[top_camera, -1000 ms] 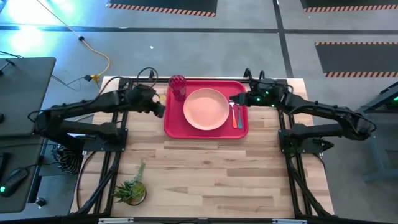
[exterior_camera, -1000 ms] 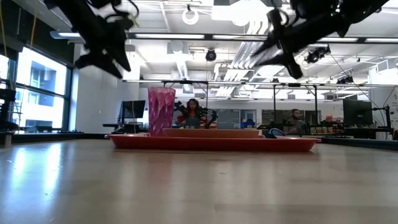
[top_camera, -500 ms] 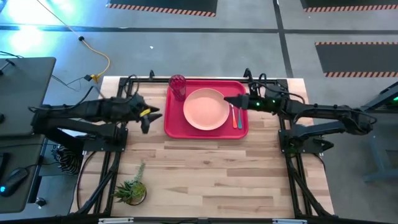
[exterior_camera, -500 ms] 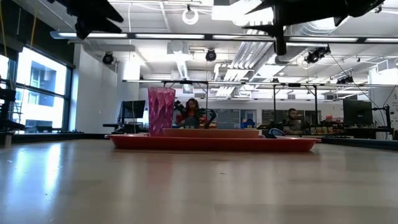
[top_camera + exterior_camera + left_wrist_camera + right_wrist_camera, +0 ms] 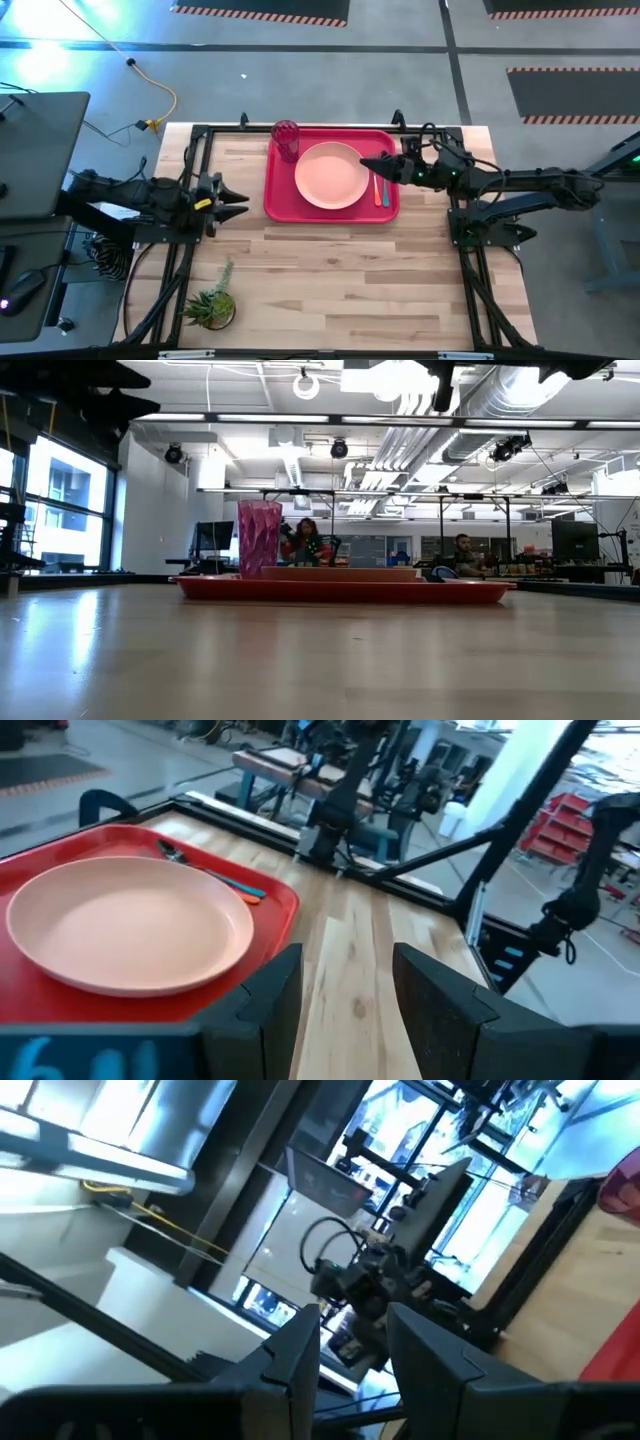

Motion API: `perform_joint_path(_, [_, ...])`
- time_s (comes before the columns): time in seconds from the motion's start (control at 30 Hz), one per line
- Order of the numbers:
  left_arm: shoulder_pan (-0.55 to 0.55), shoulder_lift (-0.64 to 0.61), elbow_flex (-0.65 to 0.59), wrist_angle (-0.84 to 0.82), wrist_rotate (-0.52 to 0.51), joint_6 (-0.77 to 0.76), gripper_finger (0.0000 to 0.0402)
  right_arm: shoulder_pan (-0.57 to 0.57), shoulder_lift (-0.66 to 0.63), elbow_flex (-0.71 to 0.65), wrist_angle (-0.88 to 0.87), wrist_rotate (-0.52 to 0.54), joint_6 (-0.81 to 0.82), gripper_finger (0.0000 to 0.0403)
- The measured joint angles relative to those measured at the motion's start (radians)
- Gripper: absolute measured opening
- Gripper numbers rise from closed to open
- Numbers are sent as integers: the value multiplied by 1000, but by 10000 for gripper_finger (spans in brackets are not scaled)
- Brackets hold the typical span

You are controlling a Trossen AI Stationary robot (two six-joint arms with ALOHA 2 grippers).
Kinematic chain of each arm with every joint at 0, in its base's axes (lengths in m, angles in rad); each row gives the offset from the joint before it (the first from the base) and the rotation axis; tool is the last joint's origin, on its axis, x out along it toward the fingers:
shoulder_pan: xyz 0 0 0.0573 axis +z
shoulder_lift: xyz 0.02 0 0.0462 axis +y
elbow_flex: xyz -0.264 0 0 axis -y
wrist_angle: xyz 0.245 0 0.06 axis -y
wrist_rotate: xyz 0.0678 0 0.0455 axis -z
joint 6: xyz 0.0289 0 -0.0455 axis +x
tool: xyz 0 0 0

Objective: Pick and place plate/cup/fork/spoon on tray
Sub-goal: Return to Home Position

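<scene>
Loaded tray (image 5: 281, 205) at the counter's (image 5: 330, 270) far edge.
The plate (image 5: 330, 175), cup (image 5: 285, 138), fork (image 5: 386, 192) and spoon (image 5: 376, 184) sit on it; left gripper (image 5: 236, 200) hovers near its left rim, right gripper (image 5: 367, 163) above its right side, both sets of fingers released.

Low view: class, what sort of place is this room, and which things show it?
Probably a robotics lab: exposed ceiling ducts, metal test frames behind the table, and a person seated among monitors.
</scene>
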Motion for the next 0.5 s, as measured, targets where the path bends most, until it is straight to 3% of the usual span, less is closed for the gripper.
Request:
perform_joint_path(0.27, [-35,-172,-142,4,0,49,145,14,0,0,61,-5,-47,110])
perform_joint_path(0.5, [-35,-258,-234,8,-3,49,145,-32,-47,0,277,-232,-171,110])
